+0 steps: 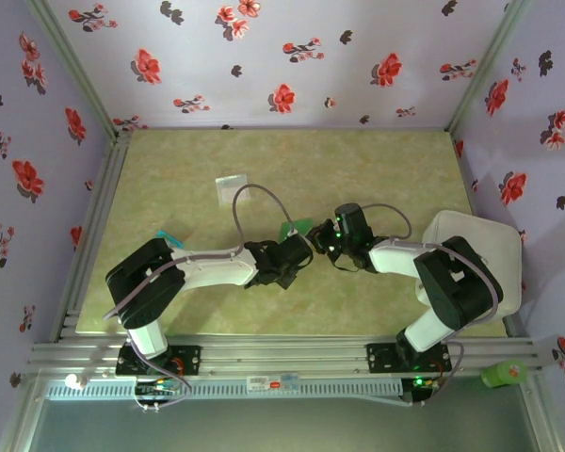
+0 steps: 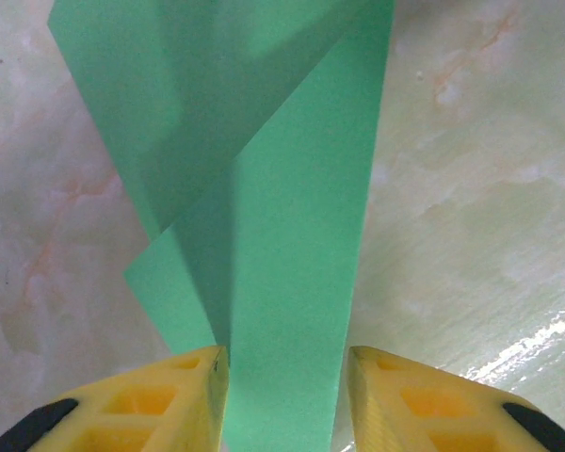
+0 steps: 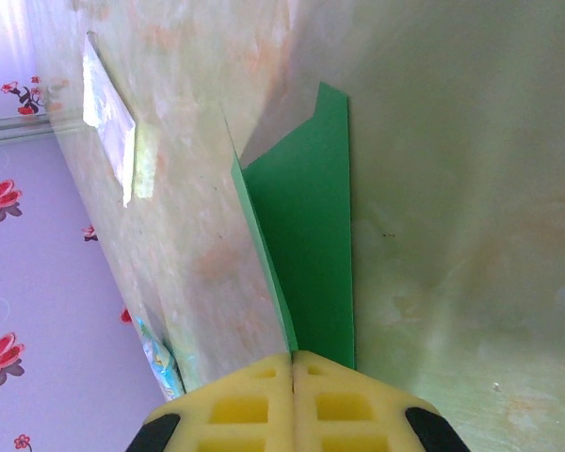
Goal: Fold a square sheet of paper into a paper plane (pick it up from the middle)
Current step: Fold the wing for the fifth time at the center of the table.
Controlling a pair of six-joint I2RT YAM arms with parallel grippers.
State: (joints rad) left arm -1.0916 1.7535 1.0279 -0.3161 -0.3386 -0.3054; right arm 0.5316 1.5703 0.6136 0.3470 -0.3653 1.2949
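Left gripper [image 2: 282,350] is hovering at the centre of the table [image 1: 386,169]. Its yellow fingers [image 2: 160,400] are standing partly open, straddling the narrow end of the green paper [image 2: 292,245] without clearly pinching it. The paper, folded into overlapping layers, is sitting mid-table between the two grippers. Small pale packet [image 1: 232,188] is lying farther back, well apart. Right gripper [image 3: 293,356] is clamping the paper's other end, pads pressed fully together. White tray [image 1: 476,247] is sitting far right.

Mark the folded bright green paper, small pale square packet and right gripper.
Folded bright green paper [image 2: 292,282]: left wrist view, middle flap.
Small pale square packet [image 1: 232,188]: top view, centre.
Right gripper [image 3: 293,360]: right wrist view, fingertips' meeting line.
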